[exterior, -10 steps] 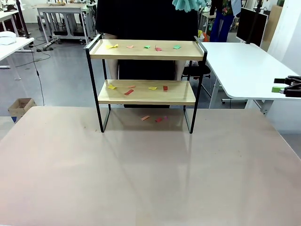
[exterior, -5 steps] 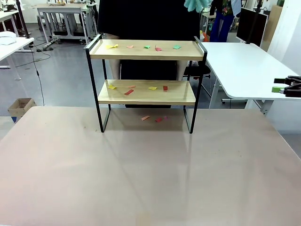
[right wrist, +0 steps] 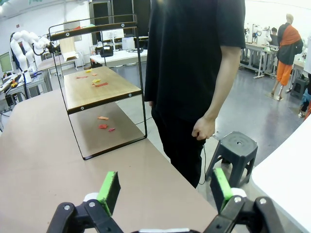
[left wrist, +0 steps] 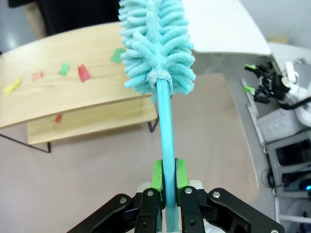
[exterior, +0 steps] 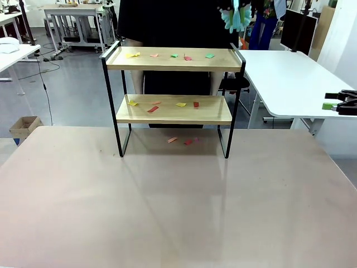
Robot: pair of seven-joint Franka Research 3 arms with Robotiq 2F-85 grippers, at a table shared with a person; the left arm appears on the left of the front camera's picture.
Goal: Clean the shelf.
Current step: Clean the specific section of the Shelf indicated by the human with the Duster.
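Bright even light, faint shelf [exterior: 167, 66] reflection on table [exterior: 167, 223], wrist views bowed

Front camera: fixed at near edge of bench [exterior: 178, 212], facing straight across to shelf [exterior: 173, 100] at far edge, mid-range. Left wrist camera: up high, looking down along left claw [left wrist: 168, 175], duster [left wrist: 156, 43] close in lens, shelf top board and far right corner of bench below. Right wrist camera: off far right corner, low, looking over right claw [right wrist: 165, 184] along far edge, shelf end-on, person [right wrist: 194, 63] near. All three share shelf; left wrist also catches right claw.
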